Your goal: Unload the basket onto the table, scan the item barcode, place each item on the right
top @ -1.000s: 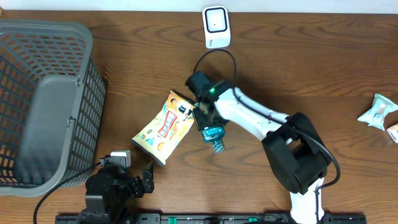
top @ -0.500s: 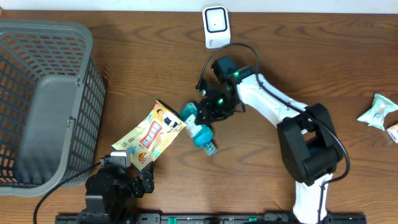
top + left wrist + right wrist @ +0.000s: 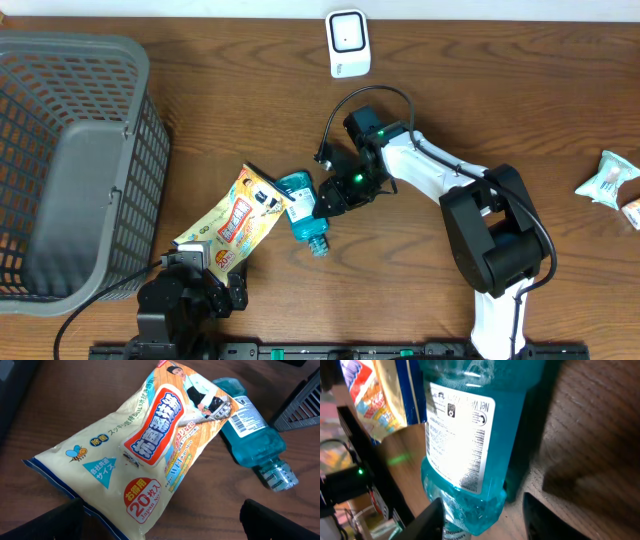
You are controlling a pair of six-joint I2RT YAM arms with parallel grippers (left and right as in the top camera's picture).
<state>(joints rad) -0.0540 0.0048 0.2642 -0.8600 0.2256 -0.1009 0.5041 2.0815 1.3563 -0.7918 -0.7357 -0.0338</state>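
Right arm [image 3: 425,177] bent leftward; pincer [image 3: 328,200] straddles bottle [image 3: 301,208], grip unclear.

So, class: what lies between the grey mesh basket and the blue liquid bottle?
A yellow printed wipes pouch lies between the grey mesh basket and blue liquid bottle, seen in the overhead view.

- right arm [image 3: 430,180]: stretched out from its base, elbow bent, forearm running low toward its own left side.
- right end effector [image 3: 332,197]: tipped steeply down at the end of that reach. Its fingers [image 3: 432,517] stand partly apart, not pressed together.
- left arm [image 3: 170,300]: folded tight over its base, near and left of the right end effector.
- left end effector [image 3: 220,270]: held low and pointing forward, with its fingers [image 3: 45,525] spread wide.
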